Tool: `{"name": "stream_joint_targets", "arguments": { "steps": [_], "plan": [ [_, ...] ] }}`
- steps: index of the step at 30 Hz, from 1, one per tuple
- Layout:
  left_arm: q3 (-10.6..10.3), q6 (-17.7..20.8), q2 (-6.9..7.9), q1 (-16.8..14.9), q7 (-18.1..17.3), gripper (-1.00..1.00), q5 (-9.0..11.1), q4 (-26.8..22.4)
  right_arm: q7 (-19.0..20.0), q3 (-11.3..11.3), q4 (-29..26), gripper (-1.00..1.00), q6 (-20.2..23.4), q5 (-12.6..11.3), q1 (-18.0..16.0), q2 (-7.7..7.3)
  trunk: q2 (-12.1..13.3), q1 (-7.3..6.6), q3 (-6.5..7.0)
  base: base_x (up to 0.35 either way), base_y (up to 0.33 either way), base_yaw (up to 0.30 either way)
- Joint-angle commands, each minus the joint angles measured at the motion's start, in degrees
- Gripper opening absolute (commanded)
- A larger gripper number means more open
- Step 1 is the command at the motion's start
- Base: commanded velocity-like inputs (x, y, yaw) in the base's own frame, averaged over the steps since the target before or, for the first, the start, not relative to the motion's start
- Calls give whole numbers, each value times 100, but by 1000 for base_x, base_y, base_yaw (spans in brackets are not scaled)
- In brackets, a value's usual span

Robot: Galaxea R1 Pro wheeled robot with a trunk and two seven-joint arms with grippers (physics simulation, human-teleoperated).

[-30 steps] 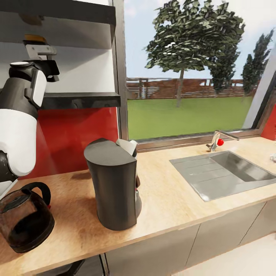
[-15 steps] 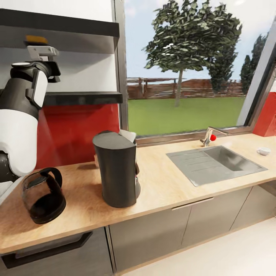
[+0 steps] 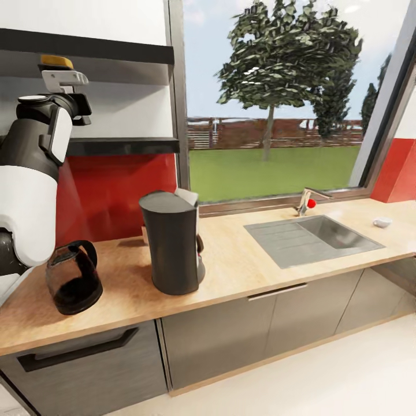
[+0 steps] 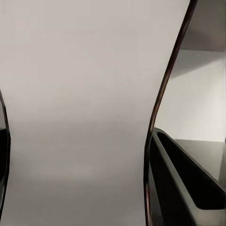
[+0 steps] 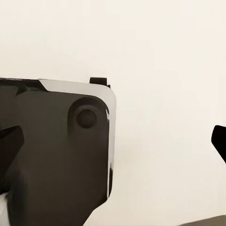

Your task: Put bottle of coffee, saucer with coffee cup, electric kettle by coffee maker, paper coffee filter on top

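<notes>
While reaching up at the upper left of the frame, left fingers: lying on either side of the yellow-capped thing; I cannot tell whether they are gripping it, and the wrist picture is too close to read.
Right fingers: showing as dark tips at the edges of the right wrist picture against a pale floor; spacing unclear.
Shelf: kitchen shelf is running as a black board above the red backsplash.
Handling: if that capped thing is the bottle of coffee, it is probably rigid, light and smooth; taking it round the body seems safest.
Surface: kitchen countertop is carrying the electric kettle, black and glassy, lower left, near the coffee maker at centre.
</notes>
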Motion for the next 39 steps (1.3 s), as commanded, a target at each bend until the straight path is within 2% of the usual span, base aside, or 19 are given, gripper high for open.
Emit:
{"name": "stream_joint_targets", "arguments": {
  "steps": [1, 17, 21, 22, 23, 24, 25, 26, 27, 33, 39],
  "plan": [
    [2, 30, -1, -5, -4, -100, -26, -8, 19, -49, 4, 100, -19, 48, -4, -2, -12, 3, -12, -100, -12, 0],
    [2, 26, -5, 2, -4, -100, -27, -15, 25, -55, 4, 100, -19, 48, -5, -2, -12, 3, -12, -253, -121, 0],
    [0, 26, -14, 6, -45, -100, -15, -30, 22, -50, 4, 100, -19, 48, -4, -2, -12, 3, -12, -32, -19, 0],
    [-15, 26, -16, 16, -200, -100, -15, -33, 20, -50, 4, 100, -19, 48, -5, -2, -12, 3, -12, -5, -3, 0],
    [-29, 26, 0, 72, -720, -100, -17, -131, 21, -49, 4, 100, -19, 48, -3, -2, -12, 3, -12, -2, -1, 0],
    [-31, 26, 13, 179, -1090, -100, -22, -285, 23, -52, 4, 100, -19, 48, -2, -2, -12, 3, -12, -1, -1, 0],
    [-24, 29, 22, 376, -1362, -100, -17, -534, 20, -50, 4, 100, -19, 48, -3, -2, -12, 3, -12, 0, 0, 0],
    [-22, 38, 28, 727, -1640, -100, -6, -1051, 22, -49, 4, 100, -19, 48, -2, -2, -12, 3, -12, 0, 0, 0],
    [-22, 71, 28, 938, -1950, -100, -2, -1487, 21, -50, 0, 100, -24, 48, -4, 4, -12, 3, -12, 0, 0, 0],
    [67, 765, 104, 1069, -3037, -100, -22, -2184, 26, -53, -130, 100, -28, 45, -2, 6, -12, 3, -12, 0, 0, 0],
    [174, 1095, 431, 1163, -4025, -100, 11, -2498, 26, -50, -160, 100, -28, 39, -4, 7, -12, 3, -12, 0, 0, 0]
  ]
}}
